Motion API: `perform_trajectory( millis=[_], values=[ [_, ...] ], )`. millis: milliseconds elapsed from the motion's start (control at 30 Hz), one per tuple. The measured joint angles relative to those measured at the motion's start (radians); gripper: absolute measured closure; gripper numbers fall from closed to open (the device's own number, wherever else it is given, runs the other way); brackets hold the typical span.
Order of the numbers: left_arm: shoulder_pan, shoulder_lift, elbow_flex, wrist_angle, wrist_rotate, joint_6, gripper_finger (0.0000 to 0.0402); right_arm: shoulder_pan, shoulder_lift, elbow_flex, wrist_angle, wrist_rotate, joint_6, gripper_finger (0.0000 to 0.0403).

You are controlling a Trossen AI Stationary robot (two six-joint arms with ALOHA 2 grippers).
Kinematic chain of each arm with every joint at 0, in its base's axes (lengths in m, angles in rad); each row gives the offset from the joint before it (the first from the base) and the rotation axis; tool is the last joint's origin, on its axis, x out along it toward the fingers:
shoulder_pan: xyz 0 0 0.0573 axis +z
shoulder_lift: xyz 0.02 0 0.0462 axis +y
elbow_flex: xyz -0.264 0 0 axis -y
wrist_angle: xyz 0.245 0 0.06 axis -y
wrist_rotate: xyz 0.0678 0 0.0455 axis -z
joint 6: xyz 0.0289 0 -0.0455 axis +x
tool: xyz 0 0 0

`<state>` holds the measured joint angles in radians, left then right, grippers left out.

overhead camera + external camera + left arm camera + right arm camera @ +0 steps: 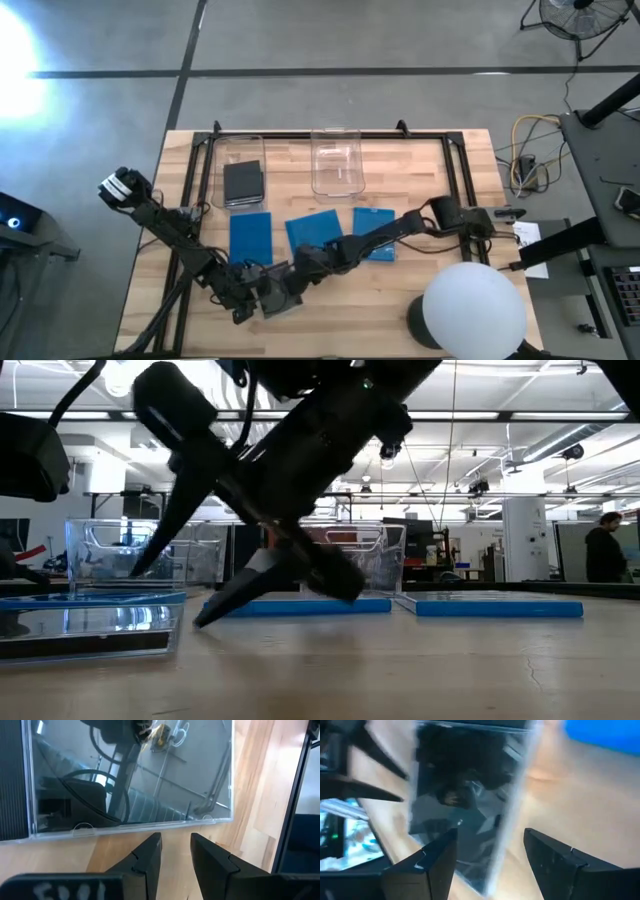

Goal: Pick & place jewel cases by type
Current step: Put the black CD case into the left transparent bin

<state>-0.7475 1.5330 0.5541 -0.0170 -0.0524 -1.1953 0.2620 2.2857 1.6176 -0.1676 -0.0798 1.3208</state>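
A dark translucent jewel case lies flat on the table near its front edge, left of the middle. My left gripper is open by a narrow gap, its tips just short of the case's edge with a strip of bare wood between. My right gripper comes in from the right, slanting down and half open, and the same case has its edge running between the fingers. Three blue jewel cases lie flat mid-table. More dark cases rest in the far-left clear bin. My right gripper has one fingertip down at the table beside the dark case's right edge. I cannot tell whether it touches the case.
An empty clear bin stands beside the left bin at the table's far side. A black frame runs along the far and side edges. A white round lamp head covers the near right corner. Both arms crowd the front left.
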Motion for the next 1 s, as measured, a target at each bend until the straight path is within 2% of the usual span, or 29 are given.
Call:
perform_trajectory(
  millis=[200, 300, 467, 733, 1000],
  values=[
    [0.0, 0.002, 0.0, 0.002, -0.002, 0.009, 0.0307, 0.007, 0.029, 0.001, 0.061, 0.02, -0.001, 0.0182],
    [0.0, 0.002, -0.003, 0.005, -0.002, 0.01, 0.0307, 0.005, 0.03, 0.001, 0.069, -0.015, -0.029, 0.0182],
    [0.0, 0.002, -0.003, 0.003, -0.001, 0.017, 0.0307, -0.002, 0.013, -0.003, 0.095, -0.075, -0.126, 0.0181],
    [0.0, 0.001, -0.004, -0.003, 0.012, 0.039, 0.0307, -0.011, -0.056, 0.04, 0.136, -0.078, -0.302, 0.0181],
    [0.0, 0.001, -0.005, 0.0, 0.006, 0.039, 0.0307, -0.008, -0.052, 0.067, 0.142, -0.078, -0.305, 0.0181]
  ],
)
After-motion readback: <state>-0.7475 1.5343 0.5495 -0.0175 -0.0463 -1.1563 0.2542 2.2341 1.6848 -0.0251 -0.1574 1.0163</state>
